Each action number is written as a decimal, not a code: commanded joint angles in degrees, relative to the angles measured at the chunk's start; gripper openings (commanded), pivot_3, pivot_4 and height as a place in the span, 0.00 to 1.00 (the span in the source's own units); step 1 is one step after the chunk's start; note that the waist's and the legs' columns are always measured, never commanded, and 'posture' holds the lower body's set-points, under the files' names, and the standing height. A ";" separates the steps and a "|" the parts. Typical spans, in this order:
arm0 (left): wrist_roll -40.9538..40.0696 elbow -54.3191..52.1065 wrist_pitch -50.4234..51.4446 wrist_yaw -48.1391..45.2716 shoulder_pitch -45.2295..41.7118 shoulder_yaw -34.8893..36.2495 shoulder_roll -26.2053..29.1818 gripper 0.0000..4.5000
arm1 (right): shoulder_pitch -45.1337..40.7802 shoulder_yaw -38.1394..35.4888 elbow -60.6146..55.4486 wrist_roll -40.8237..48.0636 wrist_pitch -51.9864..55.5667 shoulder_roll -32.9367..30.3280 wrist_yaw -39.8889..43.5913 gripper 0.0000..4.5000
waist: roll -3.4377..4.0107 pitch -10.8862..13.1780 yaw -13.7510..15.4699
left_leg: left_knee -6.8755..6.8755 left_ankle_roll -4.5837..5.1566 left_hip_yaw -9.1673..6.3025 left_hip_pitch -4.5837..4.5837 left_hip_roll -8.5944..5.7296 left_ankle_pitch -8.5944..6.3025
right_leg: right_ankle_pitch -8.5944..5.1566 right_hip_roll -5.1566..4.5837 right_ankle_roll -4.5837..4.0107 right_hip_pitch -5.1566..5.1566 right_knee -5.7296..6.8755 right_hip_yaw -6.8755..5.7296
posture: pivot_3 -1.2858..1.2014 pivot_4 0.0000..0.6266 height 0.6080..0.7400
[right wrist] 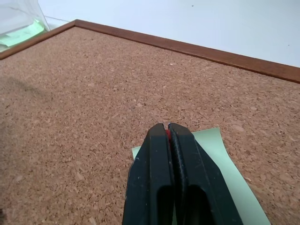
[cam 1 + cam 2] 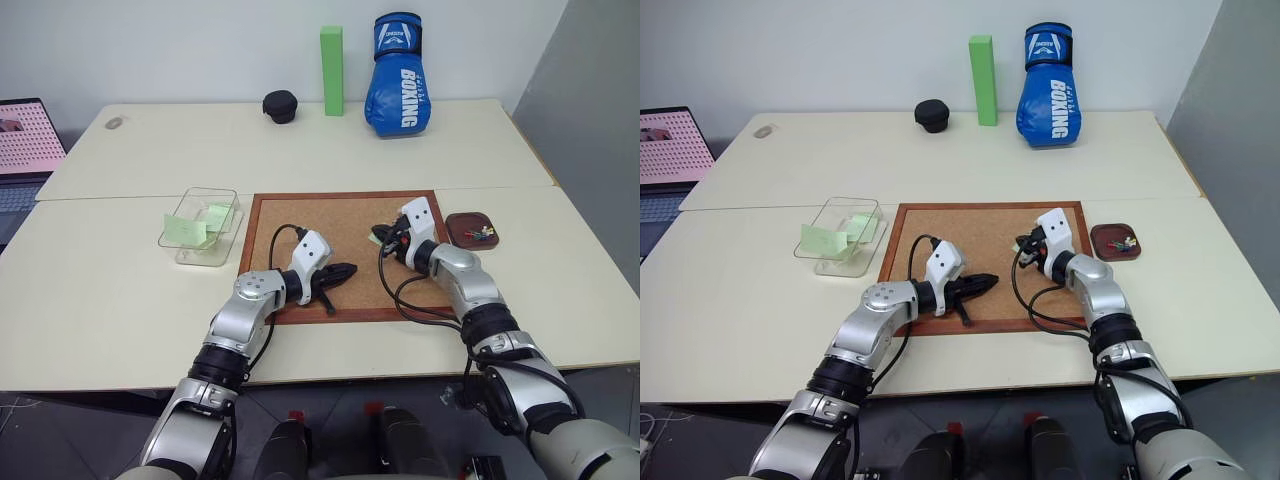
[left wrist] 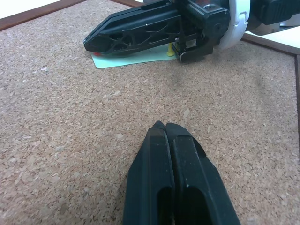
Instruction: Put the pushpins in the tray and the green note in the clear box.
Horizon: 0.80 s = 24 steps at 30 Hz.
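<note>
A: Two grippers over the corkboard point(image 2: 345, 215), both with fingers together. The left gripper point(image 2: 345, 270) hangs empty near the board's front edge.

B: And the right gripper point(image 1: 167, 129)?

A: Clamped on a red pushpin point(image 1: 167, 134) pinning the green note point(image 1: 211, 145) by the board's right edge.

B: So the tray point(image 2: 471, 231) lies just right of it, the clear box point(image 2: 200, 226) off the board's left edge.

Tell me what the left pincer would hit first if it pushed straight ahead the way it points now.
Probably the right pincer, which lies across its line over the green note. Bare corkboard lies between them; depth is hard to judge.
</note>
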 commanded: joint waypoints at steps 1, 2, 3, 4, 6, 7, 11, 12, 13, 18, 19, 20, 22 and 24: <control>0.13 0.85 1.09 -0.50 1.27 -1.17 -0.26 0.00 | 1.34 -0.41 -14.51 2.72 2.85 -0.65 1.22 0.00 | 0.00 0.00 -0.04 | 0.00 0.00 0.00 0.00 0.00 0.00 | 0.00 0.00 0.01 0.00 0.00 0.00 | 0.52 0.24 1.00; 0.17 1.05 0.96 -0.45 1.20 -1.19 -0.37 0.00 | 2.29 -0.08 -16.28 2.68 3.71 -0.86 1.29 0.00 | 0.00 0.00 -0.05 | 0.00 0.00 0.01 0.01 0.00 0.00 | -0.02 0.00 0.03 0.00 0.00 0.01 | 0.52 0.24 1.00; 0.14 1.24 0.92 -0.42 1.09 -1.18 -0.50 0.00 | 3.07 0.07 -17.66 2.72 4.49 -0.99 1.20 0.00 | 0.00 0.00 -0.01 | 0.00 0.00 0.01 0.02 0.00 0.00 | -0.03 0.00 0.06 0.00 0.00 0.00 | 0.52 0.24 1.00; 0.14 1.46 0.89 -0.35 0.92 -1.17 -0.63 0.00 | 3.88 0.22 -18.99 2.72 5.25 -1.17 1.05 0.00 | 0.00 -0.01 0.04 | 0.00 0.00 -0.01 0.03 0.01 0.00 | -0.03 0.00 0.06 0.00 0.01 -0.02 | 0.52 0.24 1.00; 0.19 1.66 0.84 -0.25 0.79 -1.18 -0.80 0.00 | 5.06 0.49 -20.97 2.61 6.43 -1.51 0.76 0.00 | 0.01 -0.01 0.10 | 0.00 0.00 -0.05 0.04 0.02 0.00 | -0.04 0.01 0.06 0.03 0.01 -0.06 | 0.52 0.24 1.00; 0.20 1.68 0.84 -0.23 0.79 -1.19 -0.89 0.00 | 5.55 0.56 -21.74 2.65 6.85 -1.66 0.62 0.00 | 0.01 -0.01 0.12 | 0.00 0.00 -0.04 0.04 0.01 0.00 | -0.04 0.01 0.06 0.03 0.00 -0.05 | 0.52 0.24 1.00; 0.10 1.62 0.90 -0.23 0.81 -1.19 -1.12 0.00 | 7.04 -0.92 -24.51 2.74 7.90 -2.48 -1.46 0.00 | 0.01 -0.01 0.25 | 0.00 0.00 0.01 0.02 -0.01 0.00 | -0.03 -0.02 0.06 0.03 -0.04 0.00 | 0.52 0.24 1.00; 0.08 1.54 0.93 -0.23 0.90 -1.22 -1.16 0.00 | 7.24 -2.10 -25.23 2.74 7.95 -2.88 -2.95 0.00 | 0.01 -0.01 0.29 | 0.00 0.00 0.00 0.02 -0.01 0.00 | -0.04 -0.02 0.06 0.03 -0.04 -0.01 | 0.52 0.24 1.00; 0.06 1.47 0.98 -0.25 0.99 -1.23 -1.18 0.00 | 7.38 -3.74 -25.87 2.65 8.07 -3.39 -5.20 0.00 | 0.01 -0.01 0.31 | 0.00 0.00 0.00 0.01 -0.01 0.00 | -0.04 -0.02 0.06 0.03 -0.04 -0.02 | 0.52 0.24 1.00; 0.01 1.21 1.03 -0.74 1.52 -1.50 -1.23 0.00 | 9.16 -11.91 -27.78 1.70 9.64 -7.47 -15.89 0.00 | 0.01 -0.01 0.84 | 0.00 0.00 -0.01 -0.01 -0.03 0.00 | -0.04 -0.03 0.07 0.03 -0.06 -0.02 | 0.52 0.24 1.00; 0.02 1.34 0.95 -0.84 1.48 -1.55 -1.26 0.00 | 9.59 -12.96 -27.75 1.64 10.67 -8.53 -16.94 0.00 | 0.01 -0.01 0.92 | 0.00 0.00 0.00 -0.02 -0.02 0.00 | -0.04 -0.03 0.07 0.03 -0.11 -0.02 | 0.52 0.24 1.00; 0.04 1.50 0.85 -0.93 1.42 -1.59 -1.31 0.00 | 9.94 -13.66 -27.57 1.67 11.62 -9.42 -17.67 0.00 | 0.01 -0.01 1.01 | -0.02 0.00 0.00 -0.02 -0.03 0.00 | -0.04 -0.03 0.06 0.03 -0.12 -0.01 | 0.52 0.24 1.00; 0.11 1.87 0.62 -1.06 1.23 -1.64 -1.45 0.00 | 10.35 -14.27 -27.07 1.87 13.53 -10.59 -18.30 0.00 | 0.03 -0.02 1.22 | -0.05 0.00 0.03 -0.02 -0.02 -0.01 | -0.04 -0.03 0.06 0.03 -0.15 -0.01 | 0.52 0.24 1.00; 0.29 2.46 0.24 -1.20 0.87 -1.76 -1.74 0.00 | 10.57 -13.83 -26.43 1.84 15.17 -11.65 -17.83 0.00 | 0.05 -0.04 1.09 | -0.05 0.01 0.05 -0.01 -0.01 -0.01 | -0.04 -0.02 0.06 0.02 -0.13 0.02 | 0.52 0.24 1.00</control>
